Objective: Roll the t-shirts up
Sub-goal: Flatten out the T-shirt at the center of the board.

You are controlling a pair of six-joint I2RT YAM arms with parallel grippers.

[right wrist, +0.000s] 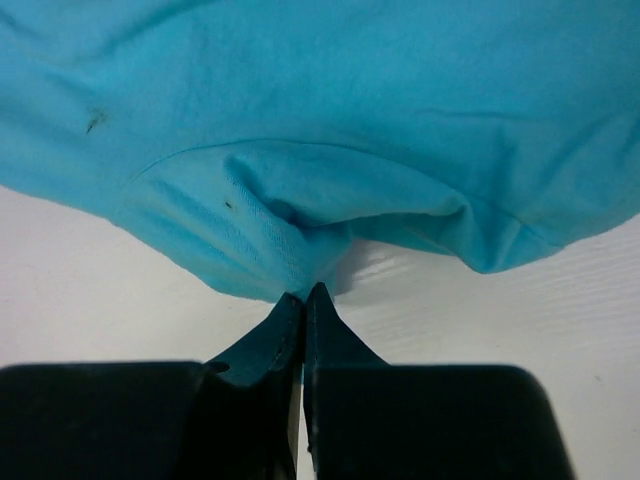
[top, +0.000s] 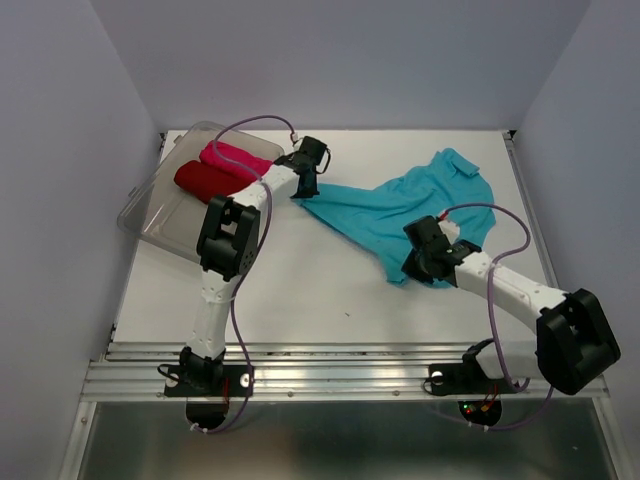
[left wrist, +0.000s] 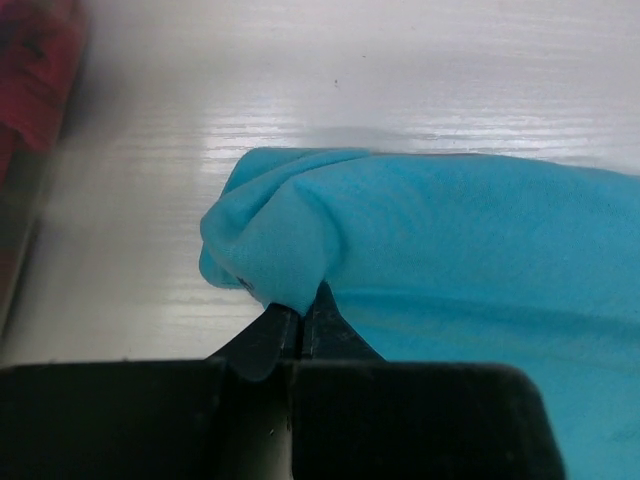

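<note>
The turquoise-blue t-shirt [top: 400,210] lies stretched and crumpled across the middle of the table. My left gripper [top: 306,188] is shut on its left corner [left wrist: 285,250], pinching a fold of cloth. My right gripper [top: 420,265] is shut on its near hem [right wrist: 270,240]. A dark red t-shirt [top: 205,181] and a magenta-pink t-shirt [top: 232,159] lie rolled in the clear plastic tub [top: 160,215] at the back left. A blurred red shape [left wrist: 35,70] shows at the left edge of the left wrist view.
The white table [top: 300,290] is walled at the back and both sides. A metal rail [top: 330,375] runs along the near edge by the arm bases. Purple cables loop over both arms.
</note>
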